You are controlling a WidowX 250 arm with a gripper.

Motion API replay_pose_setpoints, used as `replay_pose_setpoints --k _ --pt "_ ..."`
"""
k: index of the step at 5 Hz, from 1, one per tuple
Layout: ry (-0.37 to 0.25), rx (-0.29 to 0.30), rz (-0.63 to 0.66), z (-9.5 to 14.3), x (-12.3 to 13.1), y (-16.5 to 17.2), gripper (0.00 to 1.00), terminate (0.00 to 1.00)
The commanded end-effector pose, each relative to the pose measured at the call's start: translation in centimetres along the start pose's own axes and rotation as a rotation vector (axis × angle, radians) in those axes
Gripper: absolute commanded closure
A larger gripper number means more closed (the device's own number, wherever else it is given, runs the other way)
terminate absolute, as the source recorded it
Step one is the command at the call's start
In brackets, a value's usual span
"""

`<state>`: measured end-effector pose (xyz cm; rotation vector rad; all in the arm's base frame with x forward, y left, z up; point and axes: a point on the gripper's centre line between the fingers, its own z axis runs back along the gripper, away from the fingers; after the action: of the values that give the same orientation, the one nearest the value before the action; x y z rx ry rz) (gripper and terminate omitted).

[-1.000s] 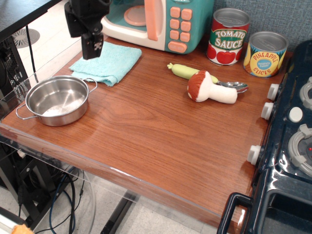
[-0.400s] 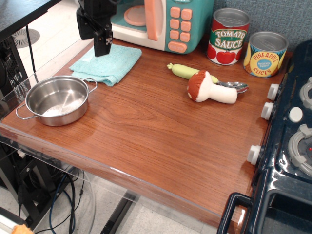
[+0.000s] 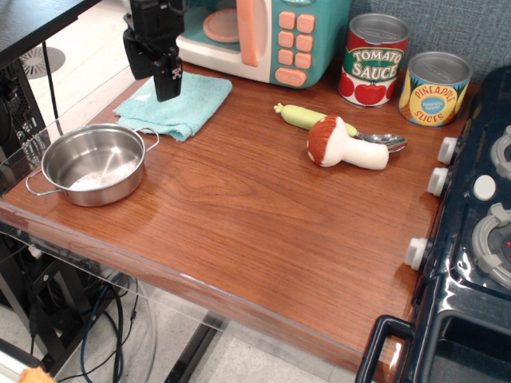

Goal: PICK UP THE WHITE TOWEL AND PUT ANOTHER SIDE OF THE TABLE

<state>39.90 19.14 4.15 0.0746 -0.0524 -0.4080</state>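
The white towel point(image 3: 185, 107) is a folded light aqua terry cloth lying flat at the back left of the reddish-brown table point(image 3: 255, 231), in front of the toy microwave. My black gripper point(image 3: 166, 84) hangs directly over the towel's middle, pointing down, its tip close to the cloth. I cannot tell whether the tip touches the cloth or whether the fingers are open. The gripper hides part of the towel's back edge.
A steel pot point(image 3: 94, 164) stands at the front left, next to the towel. A toy microwave point(image 3: 263, 36) is at the back. A plush mushroom point(image 3: 343, 144), a green toy point(image 3: 307, 117), a spoon point(image 3: 387, 141), two cans point(image 3: 375, 60) and a dark blue stove point(image 3: 479, 239) lie to the right.
The gripper has moved a little to the right and come lower, from the towel's left part to over its middle. The towel has not moved.
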Motion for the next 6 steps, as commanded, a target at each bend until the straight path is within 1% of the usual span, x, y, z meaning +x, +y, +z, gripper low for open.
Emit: replay_pose_setpoints --k 1,2,3,4,5,6 --pt "-0.032 0.009 -0.027 -0.1 0.8 0.5 0.00 0.00" --pt "-0.058 0.000 -0.014 -0.9 0.5 -0.2 0.00 0.00" --pt "-0.065 -0.006 -0.004 -1.1 0.4 -1.1 0.00 0.00" --pt "-0.089 -0.008 -0.012 -0.6 0.2 -2.3 0.00 0.00" --pt "-0.096 -0.027 -0.052 -0.9 0.3 -3.7 0.00 0.00" --pt "-0.092 -0.035 -0.086 -0.5 0.0 -5.5 0.00 0.00"
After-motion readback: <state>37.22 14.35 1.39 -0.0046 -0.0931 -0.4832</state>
